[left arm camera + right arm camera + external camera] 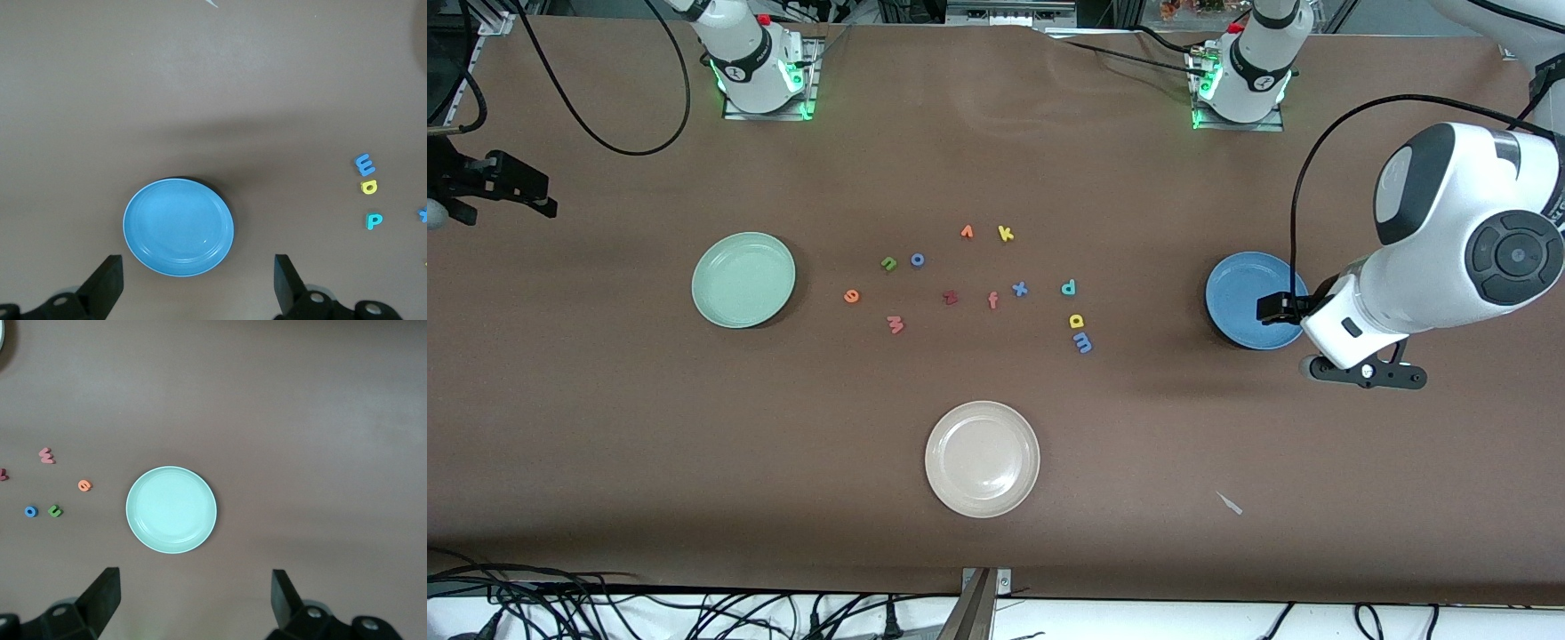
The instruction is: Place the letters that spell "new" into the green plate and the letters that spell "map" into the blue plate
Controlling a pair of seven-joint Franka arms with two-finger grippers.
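- The left pincer (193, 283) hung spread and empty over the blue plate (1245, 293).
- The right pincer (193, 603) hung spread and empty over the green plate (743, 279).
- All the letters lay on the counter (605, 427) between both plates; "m" (1083, 342), "a" (1077, 321) and "p" (1068, 287) lay toward the blue plate, "n" (888, 263), "e" (852, 296) and "w" (895, 325) toward the green one.

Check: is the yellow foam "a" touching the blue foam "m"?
Apart. The left wrist view shows a thin strip of brown table between the yellow foam "a" and the blue foam "m".
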